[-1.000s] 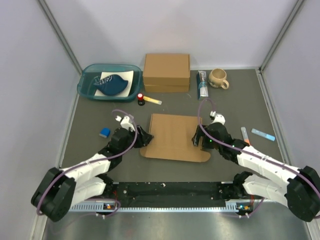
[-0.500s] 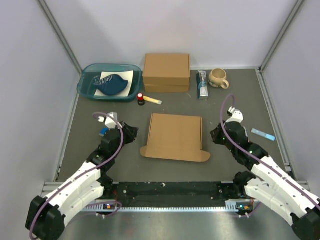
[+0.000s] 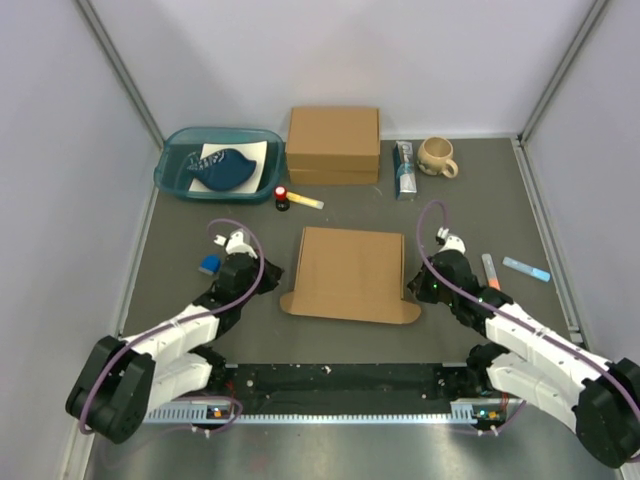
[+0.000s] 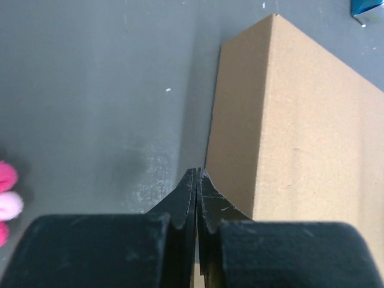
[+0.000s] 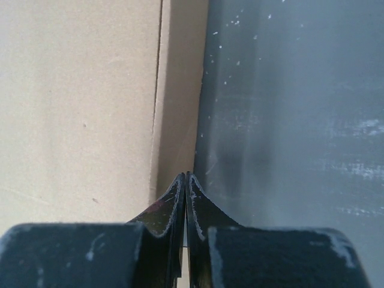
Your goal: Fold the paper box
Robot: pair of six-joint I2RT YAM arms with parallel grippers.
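Cardboard looks light and stiff, so with the paper box point(image 3: 350, 272) sitting mid-table between my left gripper point(image 4: 197, 175) and right gripper point(image 5: 185, 177), both pressed together empty, I'd grab its side edges.

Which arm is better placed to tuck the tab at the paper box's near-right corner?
Right, probably: the shut right gripper sits by the paper box's right wall, near that tab; the left gripper is opposite.
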